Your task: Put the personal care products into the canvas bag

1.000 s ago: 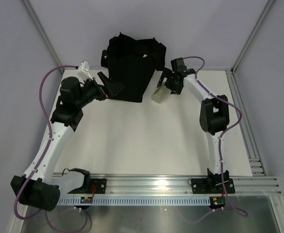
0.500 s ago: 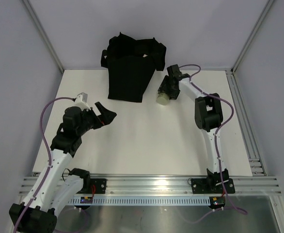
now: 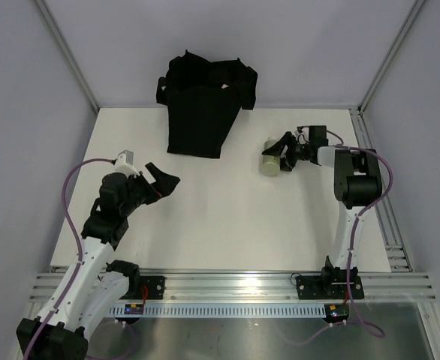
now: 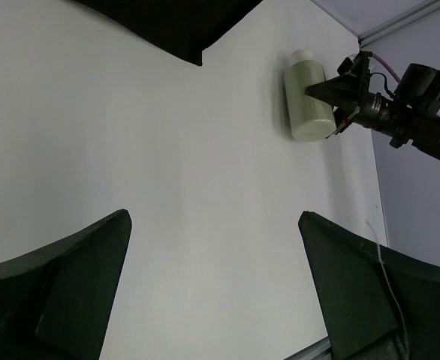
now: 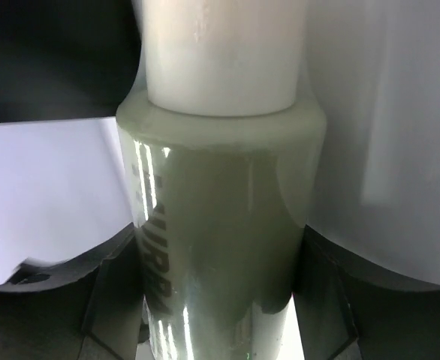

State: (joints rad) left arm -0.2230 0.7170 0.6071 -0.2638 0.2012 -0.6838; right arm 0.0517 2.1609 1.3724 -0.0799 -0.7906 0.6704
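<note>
Green bottle (image 3: 270,165) lies on its side in the right half of the surface (image 3: 227,225), nearer the far-right corner than the near edge. Right jaws are closed on its body, one finger each side, white cap pointing towards the far edge. Bag (image 3: 203,112) stands at the far edge, mid-width, apart from the bottle, with bare surface between them. Left jaws are wide open, holding nothing, over the left half, well apart from both.

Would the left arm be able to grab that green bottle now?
Probably not: the right pincer grips the green bottle on both sides, leaving little room. Only bare table lies between it and the open left pincer, but that sits far across.
</note>
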